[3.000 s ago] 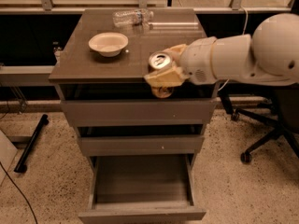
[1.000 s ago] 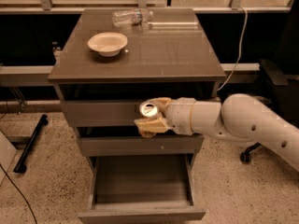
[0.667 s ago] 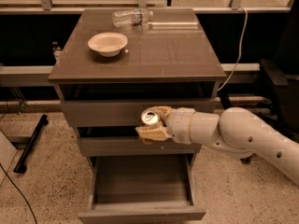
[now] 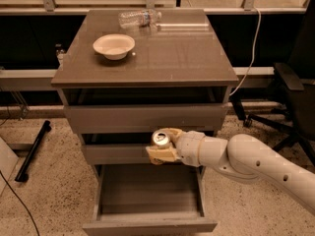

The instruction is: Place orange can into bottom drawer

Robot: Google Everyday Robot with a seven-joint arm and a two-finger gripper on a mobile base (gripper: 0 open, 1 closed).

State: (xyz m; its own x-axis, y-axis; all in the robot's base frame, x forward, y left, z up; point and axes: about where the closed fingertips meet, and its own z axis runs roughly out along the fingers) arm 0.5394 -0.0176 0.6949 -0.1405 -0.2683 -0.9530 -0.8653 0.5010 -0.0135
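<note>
The orange can (image 4: 160,138) stands upright in my gripper (image 4: 162,146), silver top facing up. The gripper is shut on the can and holds it in front of the middle drawer front, above the open bottom drawer (image 4: 147,219). The bottom drawer is pulled out and its grey interior holds nothing. My white arm (image 4: 246,162) reaches in from the right.
A white bowl (image 4: 113,45) and a clear plastic bottle (image 4: 139,18) lie on the cabinet top (image 4: 172,58). An office chair (image 4: 290,92) stands to the right. A black bar (image 4: 32,151) lies on the floor at left.
The gripper has carried the can down from cabinet-top height to the middle drawer front, and has dropped a little lower over the last second.
</note>
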